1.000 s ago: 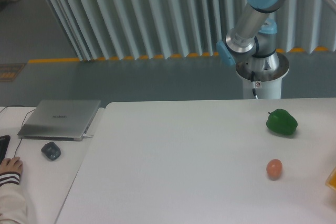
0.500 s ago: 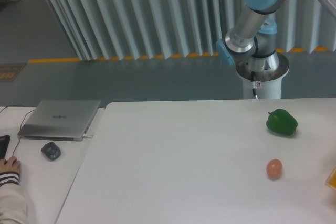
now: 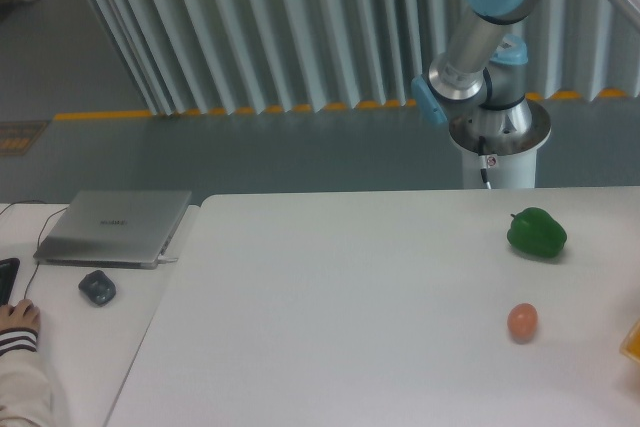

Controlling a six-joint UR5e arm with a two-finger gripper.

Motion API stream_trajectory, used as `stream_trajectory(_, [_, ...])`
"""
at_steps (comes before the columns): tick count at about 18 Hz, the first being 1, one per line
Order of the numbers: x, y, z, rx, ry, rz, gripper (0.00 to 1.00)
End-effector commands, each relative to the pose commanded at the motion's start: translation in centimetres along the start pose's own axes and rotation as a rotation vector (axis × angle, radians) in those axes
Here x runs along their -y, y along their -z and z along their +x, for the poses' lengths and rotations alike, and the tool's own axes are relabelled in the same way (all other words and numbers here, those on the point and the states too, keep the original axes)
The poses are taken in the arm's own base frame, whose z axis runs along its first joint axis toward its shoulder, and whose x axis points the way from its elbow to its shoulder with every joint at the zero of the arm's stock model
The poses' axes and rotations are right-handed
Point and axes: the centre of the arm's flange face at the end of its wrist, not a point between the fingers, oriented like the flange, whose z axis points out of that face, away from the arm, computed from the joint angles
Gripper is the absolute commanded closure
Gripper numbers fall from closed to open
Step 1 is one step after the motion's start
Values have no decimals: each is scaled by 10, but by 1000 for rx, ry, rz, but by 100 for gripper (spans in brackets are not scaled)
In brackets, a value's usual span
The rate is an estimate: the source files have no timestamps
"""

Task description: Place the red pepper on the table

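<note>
White matte table (image 3: 340, 307), no red pepper to be seen on it.

Over the last second only a slight shift of the arm (image 3: 478, 42) is noted, so no progress can be judged. The gripper lies outside the frame; its opening and load cannot be told. A glossy lobed green pepper (image 3: 537, 233) and a smooth egg-shaped ball (image 3: 522, 321) are seen well apart on the flat top.

Lab: robot arm (image 3: 480, 27); laptop (image 3: 115, 227)
</note>
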Motion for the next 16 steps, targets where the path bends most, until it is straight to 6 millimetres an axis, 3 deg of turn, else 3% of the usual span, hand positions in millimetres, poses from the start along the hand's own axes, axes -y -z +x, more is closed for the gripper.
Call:
stream_trajectory(9, [5,66,43,-200,-95,135,52])
stream_trajectory(16, [55,102,73,-257,-27,267,52])
